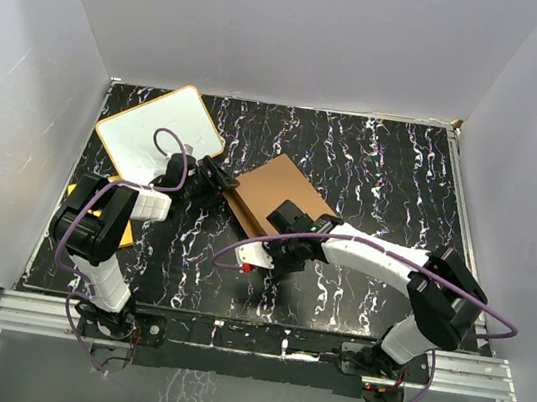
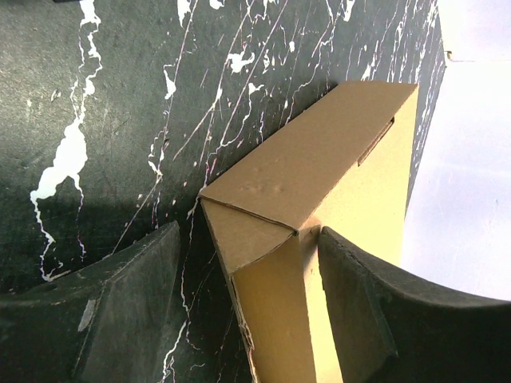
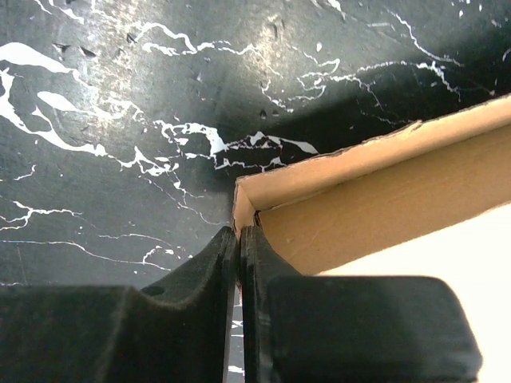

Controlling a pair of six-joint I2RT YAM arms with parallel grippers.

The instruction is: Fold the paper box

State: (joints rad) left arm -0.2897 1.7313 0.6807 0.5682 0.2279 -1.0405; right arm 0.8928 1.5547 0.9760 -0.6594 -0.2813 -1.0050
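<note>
The paper box lies between the claws. The right claw pinches its corner wall, and the left claw stands spread astride another corner. It is probably light, stiff, easily creased cardboard, so grip walls near folds.

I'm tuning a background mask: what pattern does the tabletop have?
The tabletop is black with white, marble-like veining, some of it faintly purple; it shows clearest in the right wrist view.

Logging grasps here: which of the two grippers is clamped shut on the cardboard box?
The right gripper: its fingers pinch a corner of the paper box wall. The left gripper is spread open, straddling another corner.
</note>
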